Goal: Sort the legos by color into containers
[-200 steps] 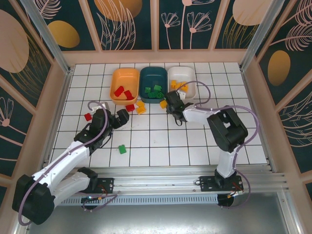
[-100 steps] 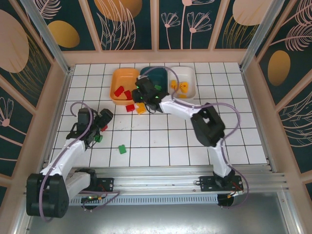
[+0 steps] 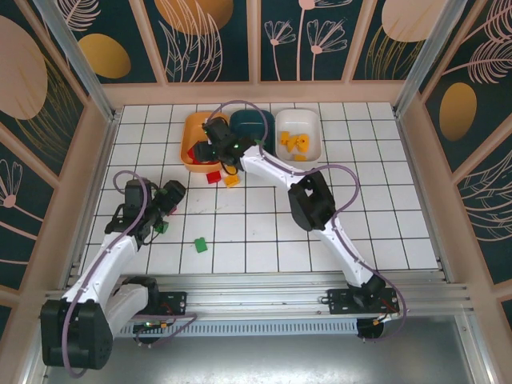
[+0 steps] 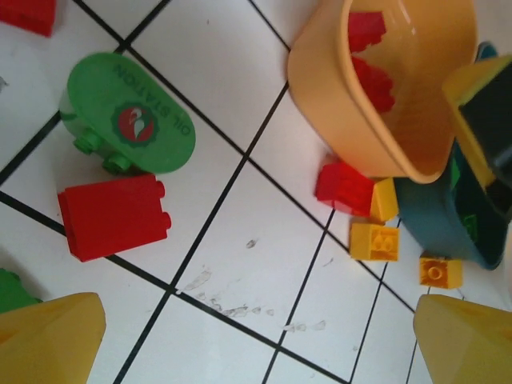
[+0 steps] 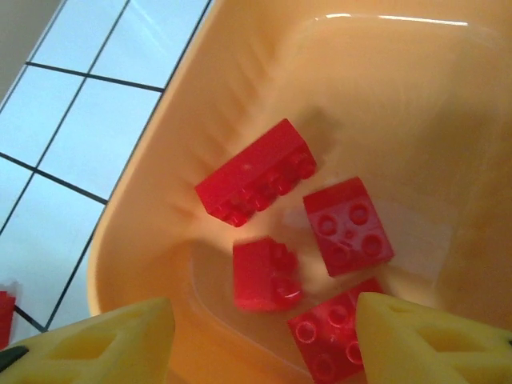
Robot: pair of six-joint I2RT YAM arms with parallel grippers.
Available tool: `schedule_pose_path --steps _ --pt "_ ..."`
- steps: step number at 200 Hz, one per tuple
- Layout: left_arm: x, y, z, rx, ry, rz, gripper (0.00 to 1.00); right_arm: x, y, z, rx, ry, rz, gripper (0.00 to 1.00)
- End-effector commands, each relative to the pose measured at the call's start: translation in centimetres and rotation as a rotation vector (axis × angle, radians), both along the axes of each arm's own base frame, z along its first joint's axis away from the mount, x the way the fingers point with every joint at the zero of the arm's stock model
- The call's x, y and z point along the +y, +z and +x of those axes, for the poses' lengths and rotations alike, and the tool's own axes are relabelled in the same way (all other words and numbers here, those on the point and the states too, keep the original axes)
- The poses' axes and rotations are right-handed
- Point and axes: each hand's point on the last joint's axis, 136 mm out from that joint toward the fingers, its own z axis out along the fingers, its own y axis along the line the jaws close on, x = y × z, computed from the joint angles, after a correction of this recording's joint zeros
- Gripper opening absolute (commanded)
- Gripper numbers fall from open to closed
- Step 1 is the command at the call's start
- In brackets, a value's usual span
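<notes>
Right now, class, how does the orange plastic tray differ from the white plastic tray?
The orange plastic tray holds red bricks; the white plastic tray holds yellow-orange bricks. Orange sits at the row's left end, white at its right. The right gripper hangs over the orange tray, not the white. Both are shallow rounded rectangles.

Tiled table (image 3: 264, 232) bore row of trays at far edge — orange tray (image 3: 192, 121), teal tray (image 3: 254, 122), white tray (image 3: 314, 128). Loose on tiles: red brick (image 3: 214, 177), yellow brick (image 3: 232, 181) before orange tray; green brick (image 3: 200, 245) nearer; green oval piece (image 4: 128, 112) beside second red brick (image 4: 112, 214).
</notes>
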Motion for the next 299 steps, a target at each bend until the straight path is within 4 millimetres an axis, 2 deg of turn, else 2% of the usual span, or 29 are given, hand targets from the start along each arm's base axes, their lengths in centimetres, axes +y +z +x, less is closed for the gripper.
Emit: schedule_pose_path --steps 1,2,3,4,8,24,51,80,108,133,179,220,269,299 --pt "1.5 -1.1 -1.4 0.079 0.092 0.021 0.99 -0.9 8.1 -2.5 -0.124 0.027 0.055 0.62" --pt "1.5 -1.2 -1.4 0.082 0.096 0.020 0.99 -0.9 8.1 -2.5 -0.124 0.027 0.055 0.62" --pt "1.6 -1.3 -1.5 0.084 0.098 0.020 0.99 -1.1 7.2 -2.9 -0.110 0.030 0.038 0.62" --pt "1.6 -1.4 -1.5 0.088 0.101 0.020 0.99 -1.1 8.0 -3.0 -0.126 0.031 0.052 0.62" --pt "1.8 -1.8 -1.9 0.105 0.114 0.022 0.98 -1.4 8.1 -3.7 -0.130 0.034 0.054 0.62" --pt "2.8 -3.9 -3.9 0.215 0.190 0.036 0.98 -3.1 7.1 -6.3 -0.126 0.022 0.040 0.62" --pt "4.5 -5.4 -6.3 0.317 0.280 0.096 0.99 -6.8 5.0 -8.8 -0.082 -0.025 0.044 0.62" --pt "4.4 -7.1 -6.6 0.348 0.302 0.068 0.94 -9.2 2.7 -10.2 -0.047 -0.055 0.011 0.61" --pt "3.6 -8.6 -6.0 0.325 0.296 0.015 0.80 -10.5 1.7 -10.5 -0.038 -0.077 -0.021 0.61" --pt "4.0 -9.0 -5.5 0.306 0.322 0.018 0.69 -11.1 1.8 -10.8 -0.044 -0.083 -0.023 0.61" --pt "5.5 -8.8 -5.4 0.276 0.395 0.063 0.68 -11.5 1.1 -11.1 -0.029 -0.085 -0.027 0.61" --pt "5.2 -9.6 -5.2 0.275 0.383 0.054 0.68 -11.6 0.9 -11.1 -0.030 -0.087 -0.035 0.61" --pt "5.3 -10.2 -4.7 0.236 0.386 0.043 0.58 -12.0 0.8 -11.1 -0.036 -0.099 -0.046 0.60" --pt "5.4 -10.0 -3.8 0.184 0.373 0.052 0.55 -12.2 0.5 -11.1 -0.033 -0.100 -0.050 0.60"
